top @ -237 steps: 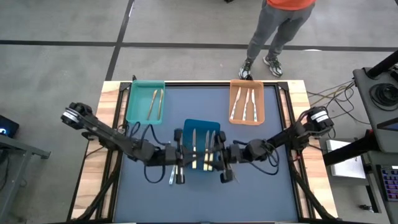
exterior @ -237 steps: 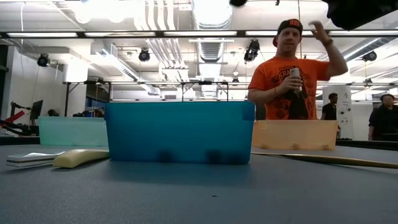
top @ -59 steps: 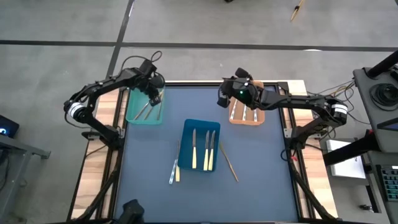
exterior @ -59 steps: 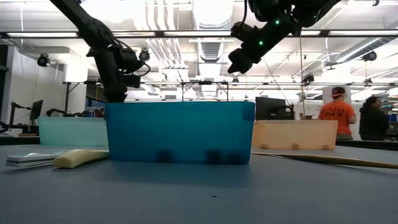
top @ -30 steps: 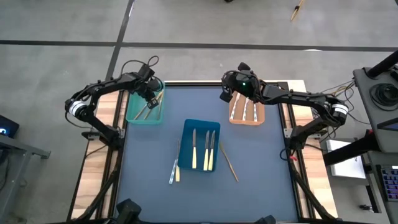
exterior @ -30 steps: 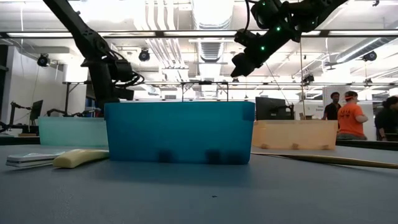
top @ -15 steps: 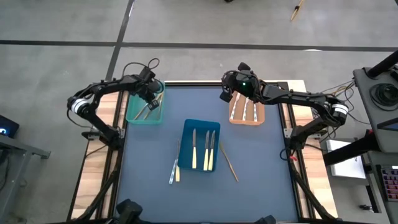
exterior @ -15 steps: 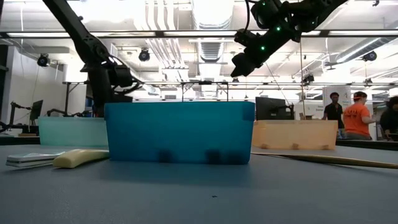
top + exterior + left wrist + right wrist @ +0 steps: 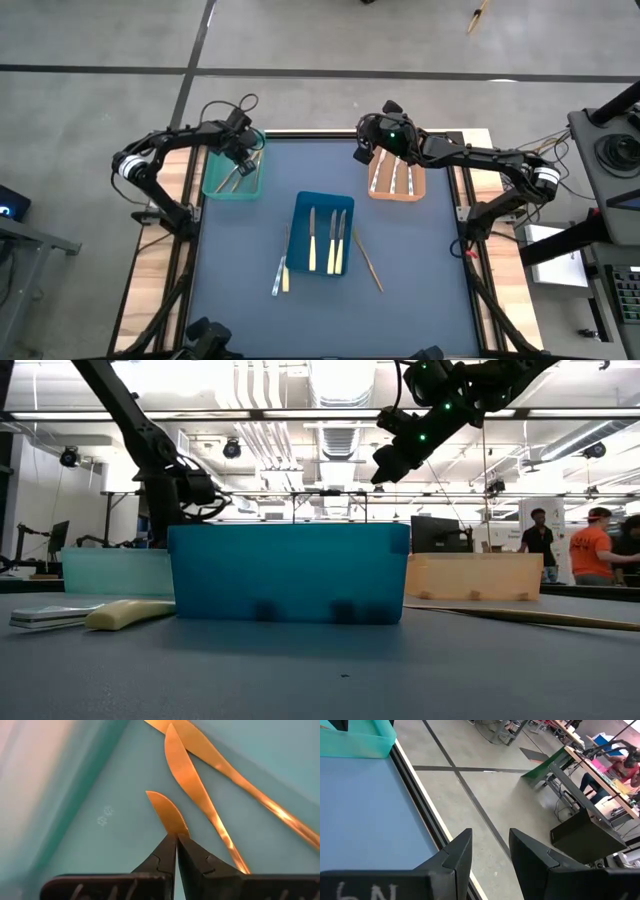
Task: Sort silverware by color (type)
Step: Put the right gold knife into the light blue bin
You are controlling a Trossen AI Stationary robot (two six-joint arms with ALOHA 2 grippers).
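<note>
The silverware is spread over three trays and the mat. My left gripper (image 9: 247,158) reaches down into the teal tray (image 9: 213,172) at the far left, shut on a gold knife (image 9: 167,812). Two more gold utensils (image 9: 215,775) lie flat on that tray's floor. My right gripper (image 9: 362,150) hangs open and empty above the far left corner of the orange tray (image 9: 421,186), which holds silvery pieces (image 9: 393,176). Cream-handled knives (image 9: 312,240) lie in the blue tray (image 9: 322,198). My left gripper pinches the gold knife between its two fingertips, on the blade (image 9: 174,829) just behind the serrated stretch. The fingers slant down from above and lie along the knife, whose tip (image 9: 151,794) sticks out past them. The fingers hide the handle. Whether the tip touches the tray floor I cannot tell.
Loose utensils (image 9: 281,274) lie on the mat left of the blue tray, and a long gold one (image 9: 367,260) lies to its right. In the low view the blue tray's wall (image 9: 288,572) fills the middle. People move in the room beyond.
My left gripper has gone down into the teal tray with the gold knife, now shut again. My right gripper has moved over to the orange tray.
</note>
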